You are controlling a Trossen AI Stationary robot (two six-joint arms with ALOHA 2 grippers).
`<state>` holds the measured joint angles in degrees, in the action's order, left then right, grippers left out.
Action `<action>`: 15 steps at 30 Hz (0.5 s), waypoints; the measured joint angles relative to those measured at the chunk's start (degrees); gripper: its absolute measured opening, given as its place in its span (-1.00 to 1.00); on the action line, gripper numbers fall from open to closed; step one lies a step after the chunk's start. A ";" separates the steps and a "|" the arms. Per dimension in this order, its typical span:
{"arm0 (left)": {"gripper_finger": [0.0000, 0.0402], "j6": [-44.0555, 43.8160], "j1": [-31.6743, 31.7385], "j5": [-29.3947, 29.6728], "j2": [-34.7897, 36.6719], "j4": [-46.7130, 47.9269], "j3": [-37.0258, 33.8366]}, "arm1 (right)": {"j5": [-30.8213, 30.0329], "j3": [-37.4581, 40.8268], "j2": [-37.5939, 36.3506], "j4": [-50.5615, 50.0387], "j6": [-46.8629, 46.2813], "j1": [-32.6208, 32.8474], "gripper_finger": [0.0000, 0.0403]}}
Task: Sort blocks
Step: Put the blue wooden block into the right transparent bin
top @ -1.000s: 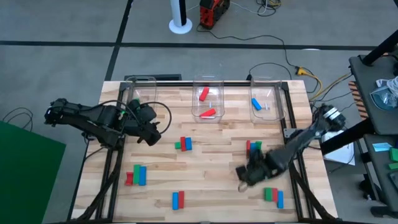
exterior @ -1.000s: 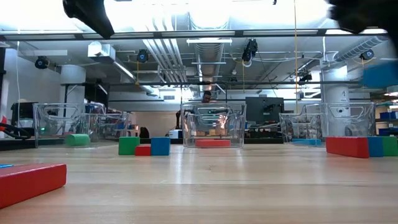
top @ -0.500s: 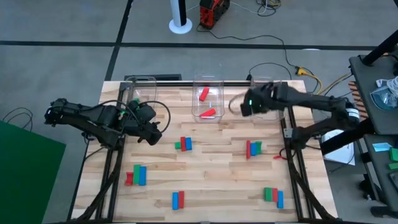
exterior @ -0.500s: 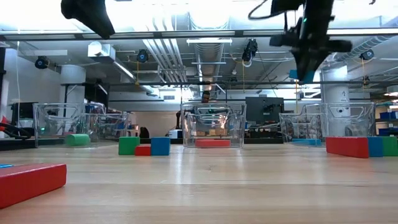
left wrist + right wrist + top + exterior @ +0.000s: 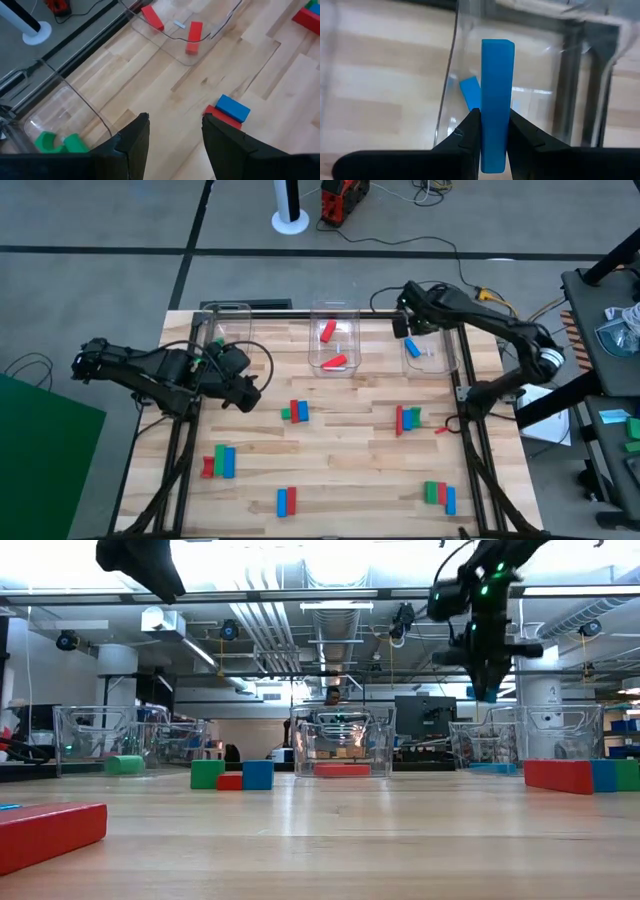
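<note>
Fingers of the right gripper [image 5: 494, 131] pinch a blue block [image 5: 496, 100] upright, held in the air above the left rim of the far-right clear bin [image 5: 447, 340], where another blue block [image 5: 411, 348] lies. Left gripper [image 5: 175, 130], fingers apart and holding nothing, hovers over the table's [image 5: 350, 440] left side near the far-left bin [image 5: 238, 313]. Red, green and blue blocks lie clustered across the wooden table; two red ones sit in the middle bin [image 5: 352, 313].

Pale planked wood table [image 5: 340, 440]; clear glossy plastic bins [image 5: 334, 340]; smooth matt blocks [image 5: 496, 100].
</note>
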<state>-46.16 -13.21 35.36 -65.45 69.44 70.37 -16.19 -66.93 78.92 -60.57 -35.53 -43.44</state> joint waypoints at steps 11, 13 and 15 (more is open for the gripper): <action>-0.20 -2.66 0.00 -0.42 0.02 0.02 0.00 | 3.76 0.02 9.00 1.11 3.20 -1.85 -0.72; -0.20 -2.82 0.00 -0.42 0.02 0.02 0.00 | 3.74 0.02 9.24 1.98 3.24 -1.85 -0.71; -0.20 -2.85 0.00 -0.42 0.02 0.02 0.00 | 3.73 0.02 9.28 2.81 3.23 -1.85 -0.68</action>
<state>-49.01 -13.21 34.94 -65.43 69.45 70.37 -12.46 -66.92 88.20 -57.76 -32.31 -45.30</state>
